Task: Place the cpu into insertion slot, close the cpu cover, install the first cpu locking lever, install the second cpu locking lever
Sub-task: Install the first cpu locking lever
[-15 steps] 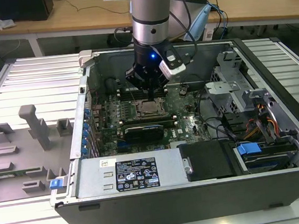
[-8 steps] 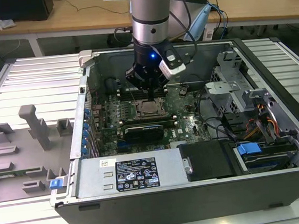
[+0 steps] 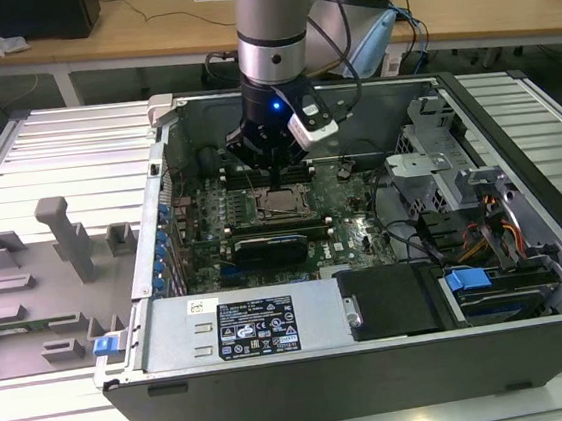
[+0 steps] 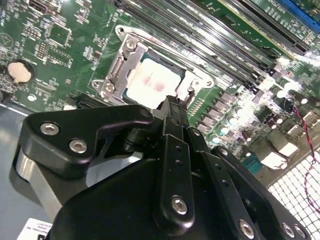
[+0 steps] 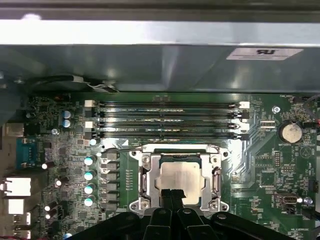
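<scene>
The cpu [image 5: 182, 177] lies flat in the socket on the green board, its pale metal top showing through the window of the cpu cover [image 5: 148, 181]. The cover is down over it and hides the insertion slot underneath. In the exterior view the chip [image 3: 282, 202] sits mid-board inside the open computer case. My gripper [image 5: 173, 192] hangs just above the socket's edge, at one side of the chip, with both fingers pressed together and nothing between them. The second wrist view shows the fingertips [image 4: 173, 102] at the cover's rim beside the cpu [image 4: 152, 80].
Long black memory slots [image 5: 165, 120] run beside the socket. A coin battery [image 5: 290, 131] sits on the board. A silver power supply box [image 3: 243, 325] and a drive cage [image 3: 436, 154] crowd the case. Grey fixtures [image 3: 55, 264] stand on the exterior view's left.
</scene>
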`<state>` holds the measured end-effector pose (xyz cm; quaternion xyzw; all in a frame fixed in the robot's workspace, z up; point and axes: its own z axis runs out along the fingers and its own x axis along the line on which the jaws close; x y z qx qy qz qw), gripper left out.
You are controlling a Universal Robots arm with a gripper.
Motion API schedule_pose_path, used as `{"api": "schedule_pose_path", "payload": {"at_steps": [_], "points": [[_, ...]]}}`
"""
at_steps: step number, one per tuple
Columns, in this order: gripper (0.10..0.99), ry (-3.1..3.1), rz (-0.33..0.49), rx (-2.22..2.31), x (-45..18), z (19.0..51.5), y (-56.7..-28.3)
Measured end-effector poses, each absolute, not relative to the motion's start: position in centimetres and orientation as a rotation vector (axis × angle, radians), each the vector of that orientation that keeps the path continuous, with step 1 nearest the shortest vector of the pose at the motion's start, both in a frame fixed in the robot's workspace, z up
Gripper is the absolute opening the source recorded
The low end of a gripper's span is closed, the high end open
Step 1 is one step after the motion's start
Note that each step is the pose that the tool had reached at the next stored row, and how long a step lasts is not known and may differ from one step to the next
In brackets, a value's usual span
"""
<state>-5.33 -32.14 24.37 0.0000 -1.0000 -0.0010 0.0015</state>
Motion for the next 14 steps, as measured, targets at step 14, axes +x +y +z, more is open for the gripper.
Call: {"api": "schedule_pose_path", "payload": {"at_steps": [14], "points": [[0.106,-3.139,-0.003,0.0,-9.9,24.4,-32.1]]}}
